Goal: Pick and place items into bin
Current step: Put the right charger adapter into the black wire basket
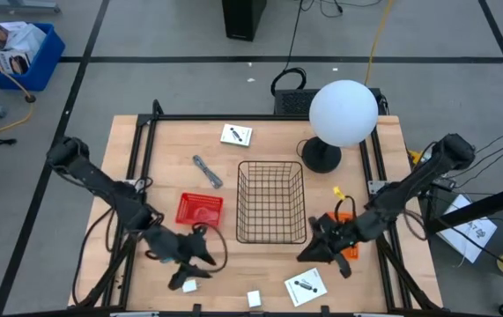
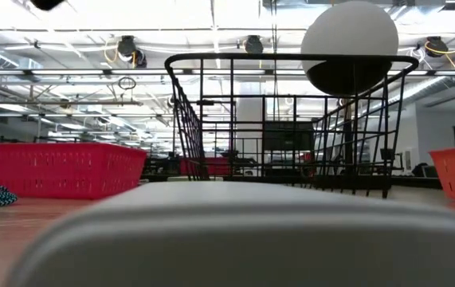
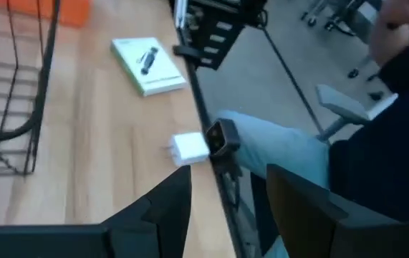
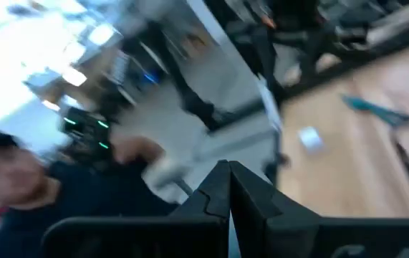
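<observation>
Wooden surface [image 1: 172, 141] fills frame centre. Black wire bin [image 1: 271, 202] centre, empty. Left hand [image 1: 191, 264] lower left, fingers spread, empty; white block [image 1: 189, 285] just below it. Right hand [image 1: 320, 244] lower right, fingers closed together; white card [image 1: 305, 285] below it.

Bright, even overhead lighting; wrist views blurred.
Ceiling strip lights [image 2: 68, 48] glare in the low view, where a grey object [image 2: 235, 235] up close is defocused. The white globe lamp [image 1: 343, 112] is overexposed. The right wrist view shows heavy motion smear.
</observation>
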